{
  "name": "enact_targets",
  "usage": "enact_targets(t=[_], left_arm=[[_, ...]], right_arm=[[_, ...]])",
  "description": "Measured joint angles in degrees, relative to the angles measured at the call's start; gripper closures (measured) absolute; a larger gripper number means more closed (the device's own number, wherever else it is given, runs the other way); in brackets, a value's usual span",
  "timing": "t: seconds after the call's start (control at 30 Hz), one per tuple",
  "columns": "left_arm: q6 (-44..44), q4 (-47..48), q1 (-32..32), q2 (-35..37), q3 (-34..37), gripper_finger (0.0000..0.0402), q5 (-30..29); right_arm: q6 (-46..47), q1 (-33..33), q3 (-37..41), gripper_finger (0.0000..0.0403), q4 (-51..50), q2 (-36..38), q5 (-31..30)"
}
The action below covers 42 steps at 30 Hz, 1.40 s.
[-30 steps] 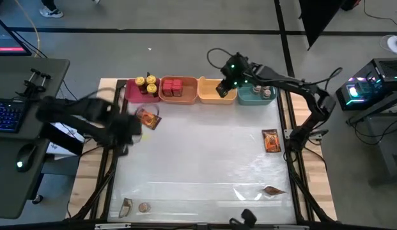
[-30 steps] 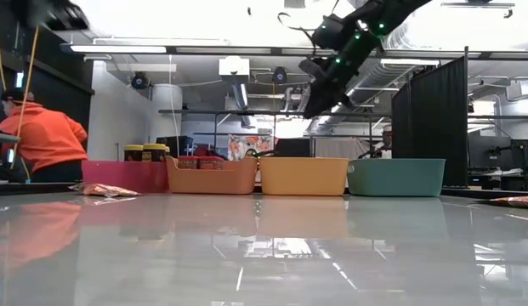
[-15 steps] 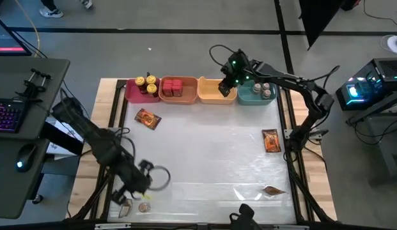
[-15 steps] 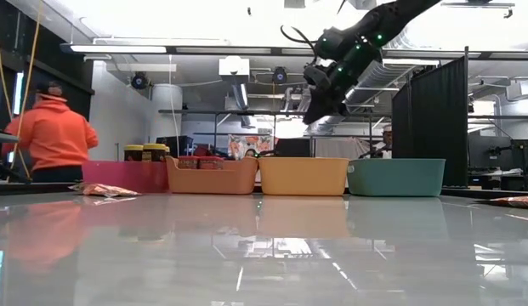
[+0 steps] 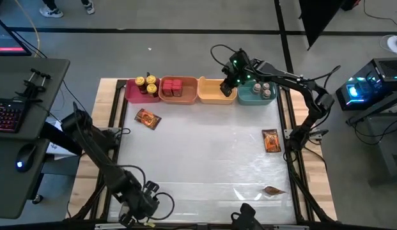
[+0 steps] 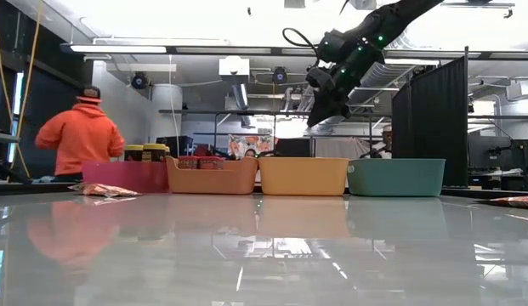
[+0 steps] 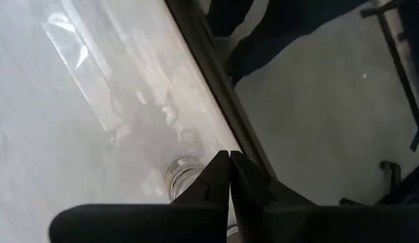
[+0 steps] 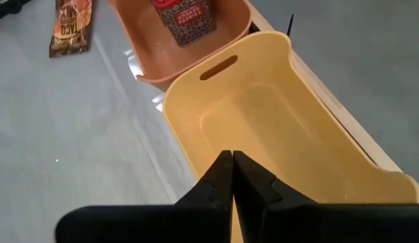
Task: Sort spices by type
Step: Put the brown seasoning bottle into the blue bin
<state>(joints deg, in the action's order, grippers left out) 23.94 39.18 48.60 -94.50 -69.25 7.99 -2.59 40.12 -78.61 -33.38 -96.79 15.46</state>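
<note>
Right arm: reaches from the table's right side across to the far row of bins; its right gripper [image 5: 227,89] hangs above the yellow bin [image 5: 211,98], well clear of its rim in the low view.
Right jaws: pressed together, nothing between them; the wrist view looks straight down past the fingertips [image 8: 231,177] into the bin.
Left arm: stretched along the table's left edge to the near-left corner, bent low; left gripper [image 5: 146,206] sits at the near edge.
Left jaws: together, gripping nothing; a small jar [image 7: 182,174] stands just beyond the tips, beside the table's dark edge rail.
Pink bin [image 5: 130,94]: far left of the row, holds yellow-lidded jars [image 5: 146,83].
Orange bin [image 5: 166,97]: next to it, holds red boxes [image 5: 172,85].
Yellow bin contents: shows only a bare floor in the right wrist view.
Teal bin [image 5: 248,99]: right end of the row, holds grey-lidded jars [image 5: 264,89].
Loose packets: one foil packet [image 5: 147,119] lies near the pink bin, a second packet [image 5: 271,140] by the right edge, a third packet [image 5: 273,190] near the near-right corner.
Background: a person in an orange hoodie [image 6: 79,136] stands beyond the table.
</note>
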Motion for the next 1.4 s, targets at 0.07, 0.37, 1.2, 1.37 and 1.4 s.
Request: enact_targets(t=[0.07, 0.37, 1.2, 1.37, 1.4], left_arm=[[0.02, -0.05, 0.28, -1.29, 0.00, 0.0402, 0.09], [6.37, 5.13, 3.11, -3.07, 0.00, 0.0402, 0.49], [8.94, 5.32, 3.39, -3.78, 0.08, 0.0402, -3.63], [9.06, 0.92, 3.43, -3.58, 3.25, 0.0402, -1.82], [9.44, 0.99, 3.37, -3.49, 3.73, 0.0402, -1.56]], right_arm=[[0.07, 0.00, 0.00, 0.0402, 0.23, 0.00, 0.00], [0.07, 0.00, 0.00, 0.0403, 0.21, 0.00, -0.02], [0.61, -0.02, 0.02, 0.0403, 0.21, -0.02, 1.05], [0.61, -0.02, 0.02, 0.0403, 0.21, -0.02, 1.04], [0.61, -0.02, 0.02, 0.0403, 0.21, -0.02, 1.03]])
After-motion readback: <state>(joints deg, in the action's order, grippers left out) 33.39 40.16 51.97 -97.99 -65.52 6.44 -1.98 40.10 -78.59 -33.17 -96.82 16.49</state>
